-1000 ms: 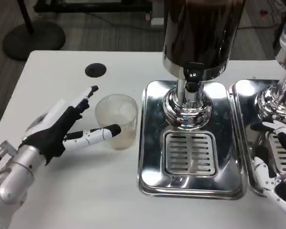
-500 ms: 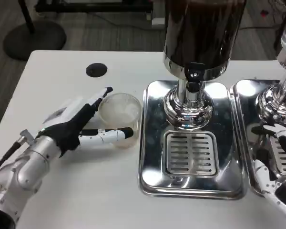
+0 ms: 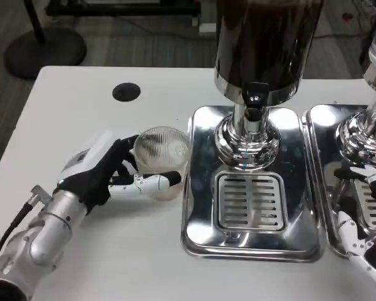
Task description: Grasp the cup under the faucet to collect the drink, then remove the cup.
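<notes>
A clear ribbed plastic cup [image 3: 163,155] stands on the white table just left of the steel drip tray [image 3: 200,232], leaning slightly. My left hand [image 3: 103,172] grips it, with the thumb [image 3: 151,182] along its near side and the other fingers curled behind its far side. The black faucet [image 3: 254,99] of the dark drink dispenser [image 3: 266,37] hangs over the slotted grate [image 3: 250,200], to the right of the cup. My right hand [image 3: 363,235] lies at the lower right with its fingers apart and nothing in it.
A second dispenser and its tray [image 3: 316,163] stand at the right edge, under my right hand. A black round hole [image 3: 126,91] marks the table behind the cup. Bare tabletop [image 3: 131,251] lies in front of the cup and the tray.
My left hand has moved right and closed around the cup. The cup has shifted a little toward the drip tray and now leans. The right hand has barely moved.
</notes>
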You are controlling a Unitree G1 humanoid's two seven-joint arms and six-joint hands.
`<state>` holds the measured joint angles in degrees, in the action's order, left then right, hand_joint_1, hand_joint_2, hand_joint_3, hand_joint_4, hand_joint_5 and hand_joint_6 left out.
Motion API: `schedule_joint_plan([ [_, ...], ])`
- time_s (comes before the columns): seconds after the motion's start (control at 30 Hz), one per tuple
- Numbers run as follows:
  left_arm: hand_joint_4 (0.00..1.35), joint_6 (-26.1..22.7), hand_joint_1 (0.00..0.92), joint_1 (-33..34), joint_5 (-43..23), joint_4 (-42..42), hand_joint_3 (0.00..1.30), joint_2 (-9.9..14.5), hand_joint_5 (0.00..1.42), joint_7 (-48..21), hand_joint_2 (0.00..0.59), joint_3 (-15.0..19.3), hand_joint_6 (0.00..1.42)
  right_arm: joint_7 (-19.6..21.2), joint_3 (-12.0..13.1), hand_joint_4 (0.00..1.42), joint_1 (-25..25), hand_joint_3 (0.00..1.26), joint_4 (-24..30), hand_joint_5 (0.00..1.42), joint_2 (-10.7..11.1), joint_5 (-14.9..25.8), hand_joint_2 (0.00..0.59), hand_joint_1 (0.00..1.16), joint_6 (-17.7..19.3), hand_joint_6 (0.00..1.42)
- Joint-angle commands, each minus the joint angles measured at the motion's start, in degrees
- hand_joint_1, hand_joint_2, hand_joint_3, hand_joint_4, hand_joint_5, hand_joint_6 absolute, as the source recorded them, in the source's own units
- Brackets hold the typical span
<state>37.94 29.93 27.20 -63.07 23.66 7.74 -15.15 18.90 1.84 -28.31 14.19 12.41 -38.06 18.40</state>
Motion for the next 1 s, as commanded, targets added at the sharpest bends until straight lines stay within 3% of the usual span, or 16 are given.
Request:
schedule_joint_plan([
  [0.03, 0.43, 1.79, 0.287, 1.30, -0.36, -1.54, 0.36, -0.16, 0.63, 1.32, 0.184, 0.22, 0.86, 0.16, 0.46, 0.25, -0.40, 0.38, 1.13, 0.21, -0.17, 1.01, 0.507, 0.44, 0.02, 0.36],
  [0.27, 0.50, 4.51, 0.265, 0.41, -0.62, -1.94, 0.39, 0.00, 0.73, 4.12, 0.197, 1.02, 0.98, -0.08, 0.40, 0.25, -0.56, 0.37, 1.38, 0.21, -0.23, 1.51, 0.507, 0.44, 0.02, 0.36],
  [0.7, 0.52, 9.65, 0.271, -0.68, -2.06, 1.10, 0.41, -0.54, 0.76, 5.85, 0.202, 2.28, 1.02, -0.34, 0.69, 0.25, -1.82, 0.36, 2.69, 0.21, -0.24, 1.86, 0.507, 0.44, -0.01, 0.32],
  [1.0, 0.52, 9.10, 0.270, 2.28, -0.84, 1.18, 0.41, -4.24, 0.76, 1.47, 0.202, -0.58, 1.01, 0.32, 0.71, 0.25, -3.58, 0.36, 4.33, 0.21, -1.21, 1.43, 0.507, 0.44, -0.09, 0.32],
])
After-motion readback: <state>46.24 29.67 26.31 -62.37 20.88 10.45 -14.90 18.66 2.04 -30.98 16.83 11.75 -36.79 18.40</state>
